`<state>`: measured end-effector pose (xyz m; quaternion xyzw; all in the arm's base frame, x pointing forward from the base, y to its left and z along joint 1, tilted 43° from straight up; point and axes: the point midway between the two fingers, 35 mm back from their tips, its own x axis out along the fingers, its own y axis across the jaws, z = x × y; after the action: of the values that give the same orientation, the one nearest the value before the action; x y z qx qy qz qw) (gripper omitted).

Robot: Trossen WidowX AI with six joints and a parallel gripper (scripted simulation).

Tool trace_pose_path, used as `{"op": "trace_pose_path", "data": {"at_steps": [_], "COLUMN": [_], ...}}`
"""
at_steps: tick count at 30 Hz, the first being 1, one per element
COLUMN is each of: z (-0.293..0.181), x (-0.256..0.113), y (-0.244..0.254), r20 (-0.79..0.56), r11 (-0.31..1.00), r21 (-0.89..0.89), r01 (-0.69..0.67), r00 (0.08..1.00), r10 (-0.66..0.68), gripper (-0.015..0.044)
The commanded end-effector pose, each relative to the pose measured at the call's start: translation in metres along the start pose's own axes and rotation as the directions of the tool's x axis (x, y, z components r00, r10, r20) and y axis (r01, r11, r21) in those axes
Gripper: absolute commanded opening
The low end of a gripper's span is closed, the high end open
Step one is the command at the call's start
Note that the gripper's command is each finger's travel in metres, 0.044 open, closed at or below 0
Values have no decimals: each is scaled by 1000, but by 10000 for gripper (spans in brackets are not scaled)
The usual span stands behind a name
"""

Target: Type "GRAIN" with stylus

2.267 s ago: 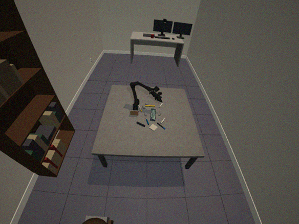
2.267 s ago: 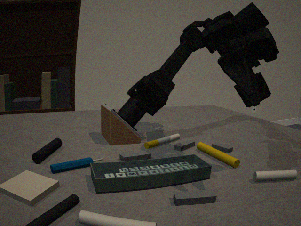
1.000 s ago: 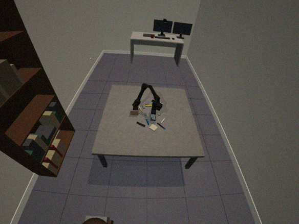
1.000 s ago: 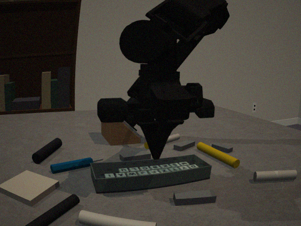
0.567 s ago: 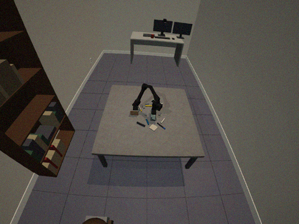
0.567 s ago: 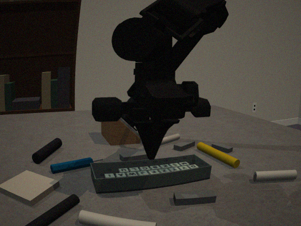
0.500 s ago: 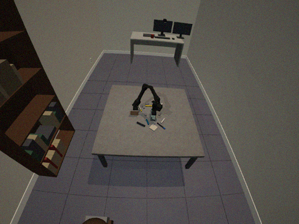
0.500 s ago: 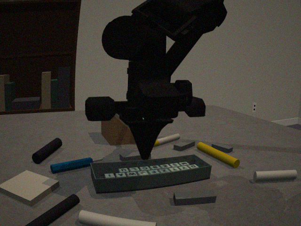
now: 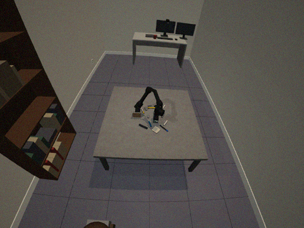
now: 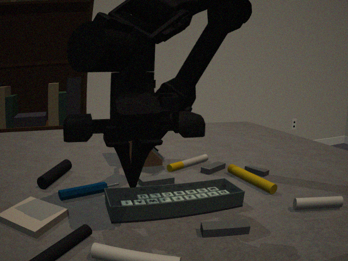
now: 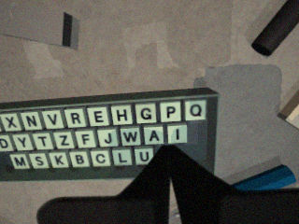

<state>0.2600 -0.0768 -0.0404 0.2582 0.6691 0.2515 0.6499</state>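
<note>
My gripper (image 10: 133,186) (image 11: 167,150) is shut and empty, fingertips together and pointing down. In the wrist view the tips appear just below the A and I keys, near the U key; how high they are is hard to tell. The dark green keyboard (image 10: 174,213) (image 11: 212,135) has three rows of pale keys. G (image 11: 146,113), R (image 11: 76,118) and N (image 11: 33,119) are in the top row, A (image 11: 154,135) and I (image 11: 177,135) in the middle row. The blue stylus (image 10: 82,190) (image 11: 271,178) with a thin metal tip lies on the desk beside the keyboard's I end, outside the fingers.
A cream pad (image 10: 17,220) and two dark cylinders (image 10: 54,174) (image 10: 64,242) lie around the stylus. White cylinders (image 10: 317,203) (image 10: 135,253), a yellow cylinder (image 10: 251,179), a yellow-and-white marker (image 10: 186,162) and several grey blocks (image 10: 224,229) (image 10: 212,167) lie around the keyboard.
</note>
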Motion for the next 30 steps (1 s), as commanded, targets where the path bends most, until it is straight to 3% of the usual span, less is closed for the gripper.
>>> {"op": "trace_pose_path", "data": {"at_steps": [1, 8, 23, 30], "z": [0, -30, -31, -31], "x": [1, 1, 1, 1], "y": [-2, 23, 27, 101], "r20": [-4, -5, -5, -6], "r11": [1000, 1000, 1000, 1000], "r21": [-6, -5, -5, -5], "r01": [4, 3, 3, -1], "r00": [1000, 1000, 1000, 1000], "r10": [-4, -3, -3, 1], "gripper": [0, 0, 0, 0]}}
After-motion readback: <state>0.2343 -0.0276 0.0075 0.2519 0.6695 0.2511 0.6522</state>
